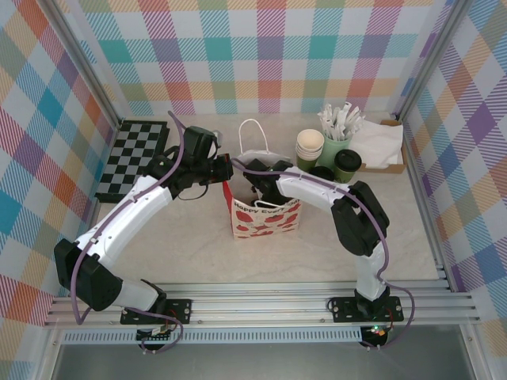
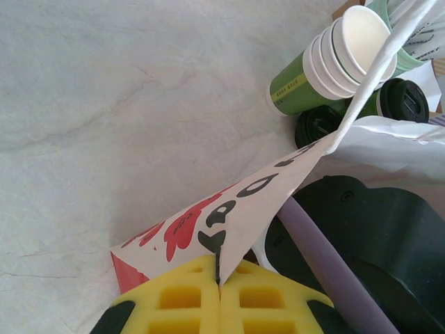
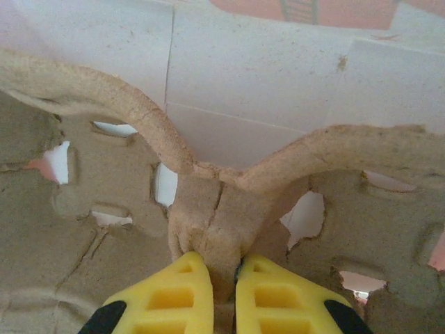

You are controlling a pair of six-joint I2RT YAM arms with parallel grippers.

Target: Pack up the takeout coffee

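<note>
A white paper bag [image 1: 265,218] printed with red apples stands mid-table. My left gripper [image 1: 227,170] is shut on the bag's upper left edge [image 2: 229,209], the yellow pads [image 2: 182,299] pinching the paper. From the right, my right gripper [image 1: 255,186] reaches down into the bag. It is shut on the centre ridge of a brown pulp cup carrier [image 3: 208,209], with the bag's white inner wall behind it. The takeout coffee [image 1: 347,165], a dark-green cup with a black lid [image 2: 405,101], stands behind the bag at the right. A second black-lidded cup [image 2: 318,125] sits beside it.
Behind the bag are a stack of lidless green cups [image 1: 310,145], a pale-green cup of white-wrapped sticks [image 1: 337,134] and white napkins in a box [image 1: 384,146]. A checkerboard [image 1: 131,158] lies at the back left. Metal frame posts and checked walls bound the table.
</note>
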